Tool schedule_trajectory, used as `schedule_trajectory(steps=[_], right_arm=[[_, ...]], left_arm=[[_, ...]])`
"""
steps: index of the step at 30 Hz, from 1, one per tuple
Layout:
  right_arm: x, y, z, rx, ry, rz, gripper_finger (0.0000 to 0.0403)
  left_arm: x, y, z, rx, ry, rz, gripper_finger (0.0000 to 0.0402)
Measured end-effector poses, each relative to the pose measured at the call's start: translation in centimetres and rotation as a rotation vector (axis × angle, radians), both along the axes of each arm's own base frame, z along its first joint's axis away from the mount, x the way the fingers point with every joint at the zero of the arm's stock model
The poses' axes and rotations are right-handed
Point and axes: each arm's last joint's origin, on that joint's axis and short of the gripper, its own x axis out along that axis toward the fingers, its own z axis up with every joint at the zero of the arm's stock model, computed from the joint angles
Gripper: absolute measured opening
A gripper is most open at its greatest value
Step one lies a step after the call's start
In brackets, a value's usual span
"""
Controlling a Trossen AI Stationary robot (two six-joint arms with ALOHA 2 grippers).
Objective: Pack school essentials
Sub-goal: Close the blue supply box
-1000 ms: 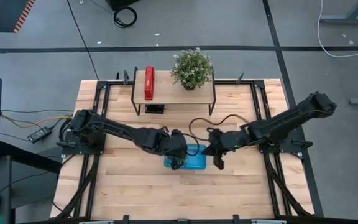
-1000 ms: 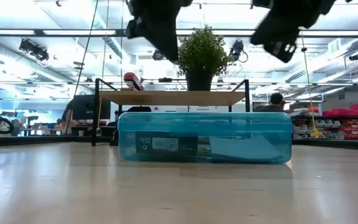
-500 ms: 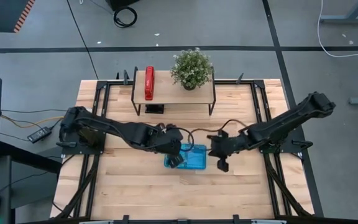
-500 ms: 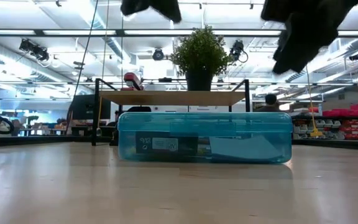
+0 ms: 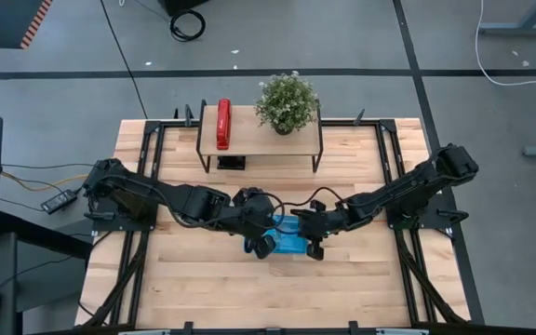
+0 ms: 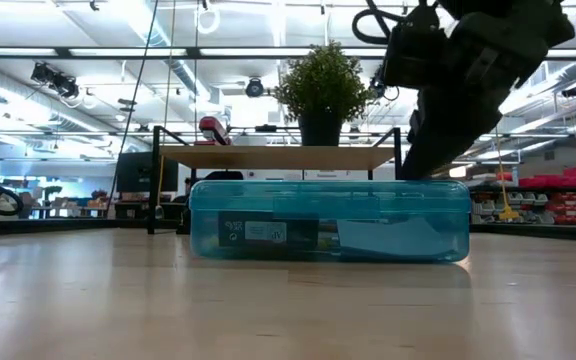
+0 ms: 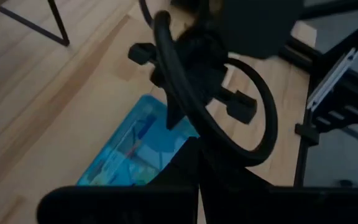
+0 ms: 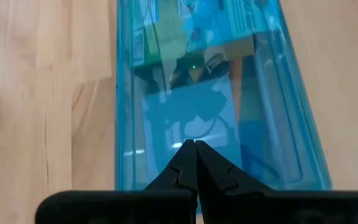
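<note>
A translucent blue hinged case [image 5: 287, 244] lies shut on the middle of the table, resting flat on its base [image 6: 328, 255]. Through its lid [image 8: 204, 118] I see a green-blue printed packet [image 8: 229, 15] and an orange strip [image 8: 242, 81]. My right gripper [image 8: 196, 144] is shut and slants down over the lid near the case's right end [image 6: 438, 195]. My left gripper [image 7: 197, 149] is shut, holds nothing, and hangs high above the case's left end [image 5: 261, 244], out of the low view. My right gripper's shut fingertips [image 8: 188, 155] stand at the lid near the case's right end, slanting down from the table's right side and pointing along the case. The low view shows the tip [image 6: 410, 172] level with the case's top. Whether they touch the lid, I cannot tell.
At the far side stands a low wooden shelf [image 5: 261, 140] bearing a red stapler [image 5: 222, 124] and a potted plant [image 5: 288, 102]. Black metal rails [image 5: 144, 177] run along the table's left and right sides. Bare wood lies toward the near edge [image 5: 268, 293].
My left gripper has risen away from the case and left the low view. My right gripper has sunk almost straight down to the case's right end. The case has stayed where it was, lid shut.
</note>
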Motion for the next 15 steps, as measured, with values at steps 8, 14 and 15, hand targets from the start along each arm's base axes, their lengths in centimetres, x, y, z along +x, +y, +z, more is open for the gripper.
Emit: schedule_trajectory(steps=[8, 14, 15], right_arm=[[0.3, -1.0, 0.0, -0.006, -0.002, -0.017, 0.0006], [0.4, -1.5, 0.0, -0.006, 0.002, -0.030, 0.0006], [0.4, -1.5, 0.0, -0.004, 0.003, -0.029, 0.0006]], left_arm=[[0.0, -0.1, 0.1, 0.003, -0.011, -0.010, 0.0006], [0.1, 0.0, 0.1, 0.010, -0.011, -0.013, 0.0010], [0.1, 0.0, 0.1, 0.012, -0.011, -0.014, 0.0012]])
